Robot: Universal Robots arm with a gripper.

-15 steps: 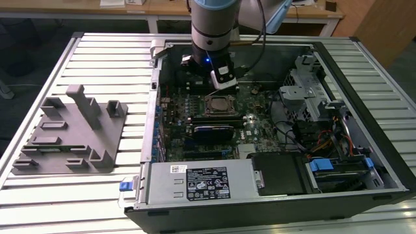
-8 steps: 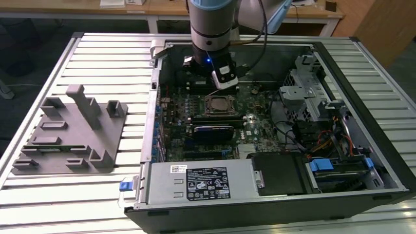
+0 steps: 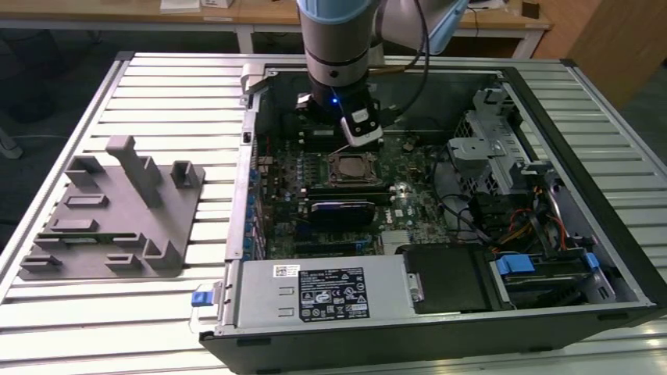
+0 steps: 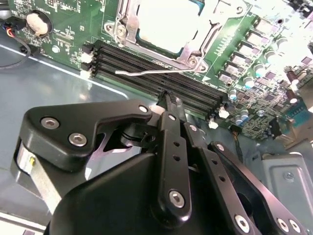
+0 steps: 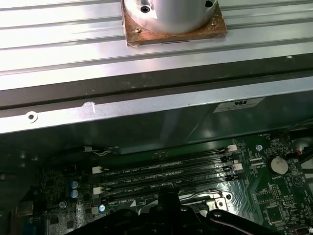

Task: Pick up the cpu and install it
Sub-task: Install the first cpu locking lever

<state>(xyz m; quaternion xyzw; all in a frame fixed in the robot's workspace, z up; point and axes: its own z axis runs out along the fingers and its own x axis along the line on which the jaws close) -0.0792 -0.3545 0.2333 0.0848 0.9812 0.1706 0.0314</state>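
The cpu [image 4: 166, 22], a flat square chip with a silvery top, lies inside the metal-framed motherboard socket [image 4: 195, 51]. In the exterior view the cpu [image 3: 351, 166] sits in the middle of the board of the open computer case [image 3: 625, 258]. My gripper [image 3: 362, 141] hangs just behind the socket, above the memory slots [image 4: 161, 78]. Its black fingers [image 4: 172, 142] are closed together with nothing between them, and the tips [image 5: 166, 196] stand over the slots. The socket's thin metal lever [image 4: 146, 72] juts out over the memory slots.
A grey fixture [image 3: 115, 211] with upright posts lies on the slatted table [image 3: 177, 86] at the exterior view's left. In the case are a power supply [image 3: 323, 293], drive bays [image 3: 542, 273] and cables [image 3: 532, 226]. The case's wall [image 5: 146, 107] runs close behind the gripper.
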